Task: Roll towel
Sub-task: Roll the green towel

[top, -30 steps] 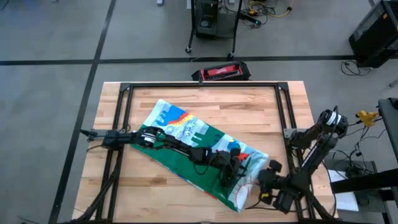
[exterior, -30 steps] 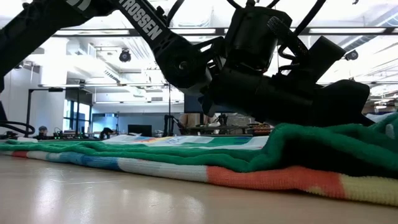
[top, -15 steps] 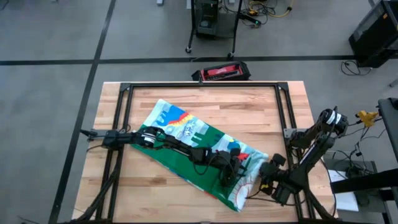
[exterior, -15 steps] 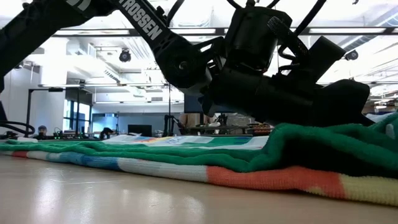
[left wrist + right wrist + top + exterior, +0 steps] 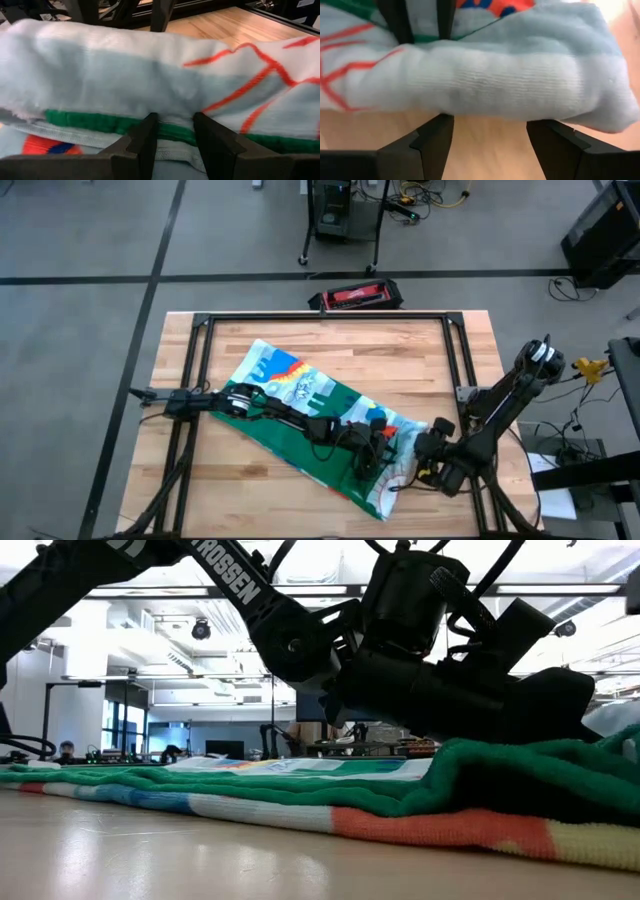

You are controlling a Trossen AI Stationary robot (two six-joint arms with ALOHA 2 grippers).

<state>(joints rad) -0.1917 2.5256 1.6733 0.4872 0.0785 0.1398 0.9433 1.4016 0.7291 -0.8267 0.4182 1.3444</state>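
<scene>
The towel (image 5: 300, 395) lies slantwise on the wooden table, from the far left toward the near right, dinosaur side up with its green border showing. Its near-right end is folded over into a thick pale roll (image 5: 495, 80). My left gripper (image 5: 370, 460) reaches across the towel from the table's left and is part open at the cloth at the foot of that roll (image 5: 150, 65). My right gripper (image 5: 425, 465) stands open just right of the roll's end, and bare wood shows between its fingers (image 5: 437, 135). In the low view the left gripper (image 5: 450, 690) sits over the heaped green cloth (image 5: 520, 775). My left gripper has the towel's green-bordered edge (image 5: 172, 131) lying unpinched between its two fingers, where that edge lies under the rolled-over fold. The fingers come at a low slant from the table's left. The towel rests on the table, slack, with the roll bulging just beyond the fingertips.
A black metal frame (image 5: 320, 317) runs round the table top. A red and black case (image 5: 355, 297) lies on the floor beyond the far edge. Bare wood (image 5: 400, 360) is free at the far right and along the near left (image 5: 250, 490).
My right gripper has moved from near the table's near-right corner toward the far edge and closer to the towel's rolled end. The left gripper and the towel have kept still.
</scene>
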